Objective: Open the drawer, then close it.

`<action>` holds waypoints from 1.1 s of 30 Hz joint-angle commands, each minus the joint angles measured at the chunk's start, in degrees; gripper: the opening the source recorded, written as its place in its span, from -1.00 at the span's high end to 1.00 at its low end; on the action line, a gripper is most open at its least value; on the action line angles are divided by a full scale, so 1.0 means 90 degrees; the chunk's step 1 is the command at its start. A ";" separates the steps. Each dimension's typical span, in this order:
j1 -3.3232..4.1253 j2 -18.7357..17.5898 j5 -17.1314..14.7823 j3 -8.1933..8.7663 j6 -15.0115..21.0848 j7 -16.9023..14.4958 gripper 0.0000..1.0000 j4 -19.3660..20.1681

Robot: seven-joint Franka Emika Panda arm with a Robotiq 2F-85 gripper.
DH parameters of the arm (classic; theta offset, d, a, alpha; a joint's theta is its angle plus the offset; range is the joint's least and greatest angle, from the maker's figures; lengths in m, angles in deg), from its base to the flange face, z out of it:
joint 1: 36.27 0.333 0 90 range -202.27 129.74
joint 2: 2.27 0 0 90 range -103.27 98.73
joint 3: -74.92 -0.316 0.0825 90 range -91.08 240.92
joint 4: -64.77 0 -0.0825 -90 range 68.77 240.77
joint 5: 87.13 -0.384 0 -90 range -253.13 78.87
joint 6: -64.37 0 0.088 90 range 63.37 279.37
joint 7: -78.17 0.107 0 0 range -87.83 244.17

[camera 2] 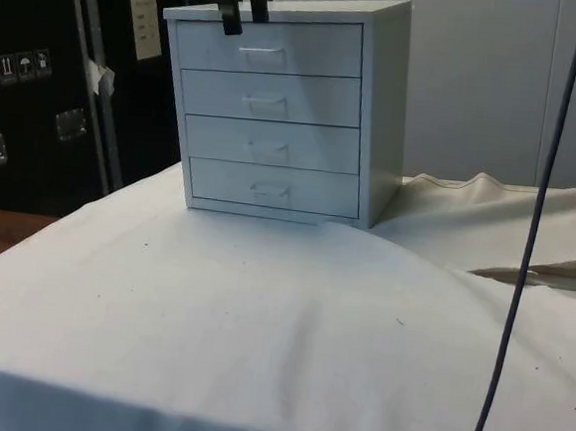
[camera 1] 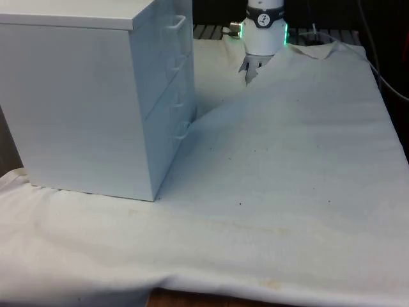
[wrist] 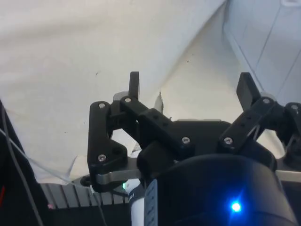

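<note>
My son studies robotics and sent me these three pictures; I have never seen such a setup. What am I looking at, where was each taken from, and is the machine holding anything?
It is one white robot arm at a table under a white cloth. The only thing standing on it is a white chest of drawers with four drawers, all shut.

The front view looks across the table and sees the chest's side and, at a slant, its drawer fronts. The side view faces the drawer fronts. The wrist view comes from a camera on the arm, looking past its black gripper.

The gripper's two fingers stand apart with nothing between them. In the side view they hang by the chest's top edge, above the top drawer's handle.
</note>
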 commanded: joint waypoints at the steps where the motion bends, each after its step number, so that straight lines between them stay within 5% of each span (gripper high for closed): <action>1: -0.0025 -0.0064 -0.0070 0.0006 0.0045 -0.0045 -1.00 -0.0025; 9: -0.0032 -0.0146 -0.0013 0.0045 0.0312 -0.0013 -1.00 0.0013; 22: -0.0045 -0.0051 0.0064 0.0331 0.1197 -0.0522 -1.00 0.0490; 33: -0.0051 -0.0102 0.0452 0.0439 0.1305 -0.0662 -1.00 0.0522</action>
